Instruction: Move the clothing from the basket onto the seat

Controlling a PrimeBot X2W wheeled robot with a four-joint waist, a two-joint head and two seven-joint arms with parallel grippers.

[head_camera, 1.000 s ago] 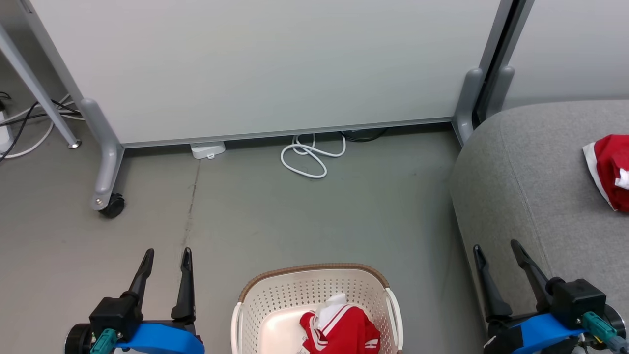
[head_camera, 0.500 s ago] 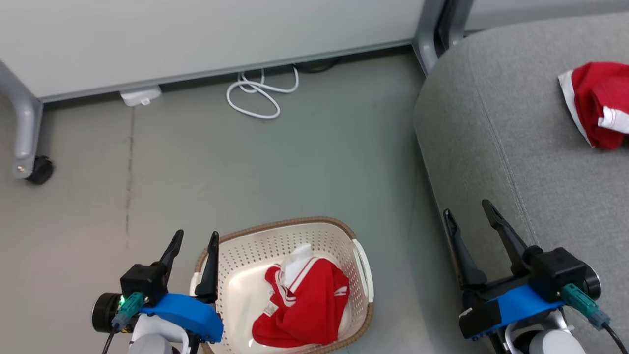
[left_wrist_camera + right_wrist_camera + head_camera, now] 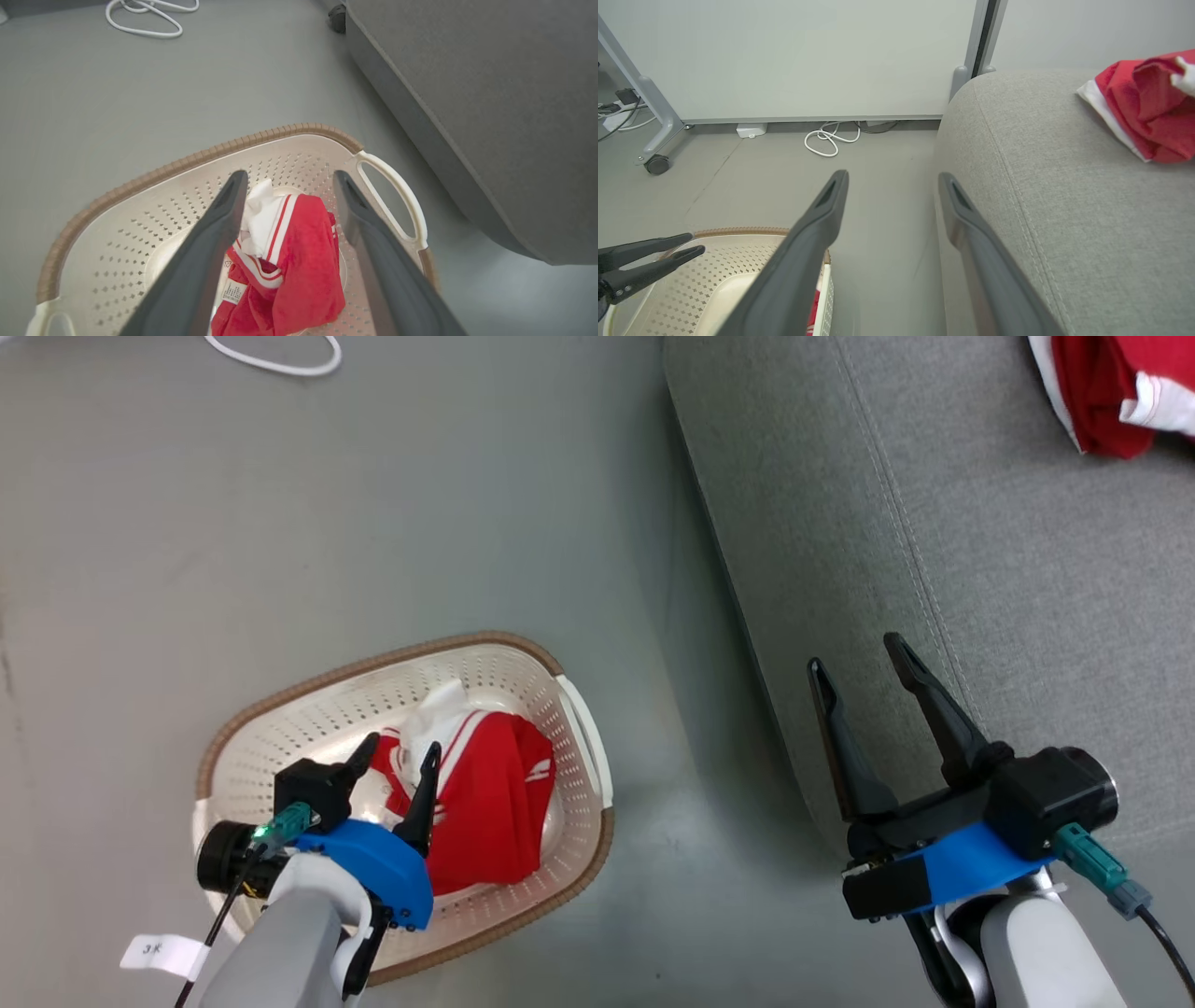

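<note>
The cream basket [image 3: 373, 663] with its brown rim stands on the grey floor and holds a red garment with white trim [image 3: 495, 803]. My left gripper [image 3: 401, 744] hangs open over the basket, fingers spread above the garment's white collar end; in the left wrist view the left gripper [image 3: 289, 175] frames the clothing [image 3: 299, 261] without touching it. My right gripper [image 3: 855, 653] is open and empty at the front edge of the grey seat [image 3: 980, 523]. A second red garment [image 3: 1111, 392] lies on the seat, far right, and in the right wrist view [image 3: 1143, 107].
A coiled white cable [image 3: 826, 137] and a small white box [image 3: 752, 129] lie on the floor below a pale wheeled panel [image 3: 808, 56] with a caster [image 3: 657, 164]. Bare floor separates the basket's handle [image 3: 397, 196] from the seat's side [image 3: 420, 140].
The head camera has tipped down, shifting the whole picture. My left gripper has come from beside the basket to over it, above the red garment. The right gripper stays open.
</note>
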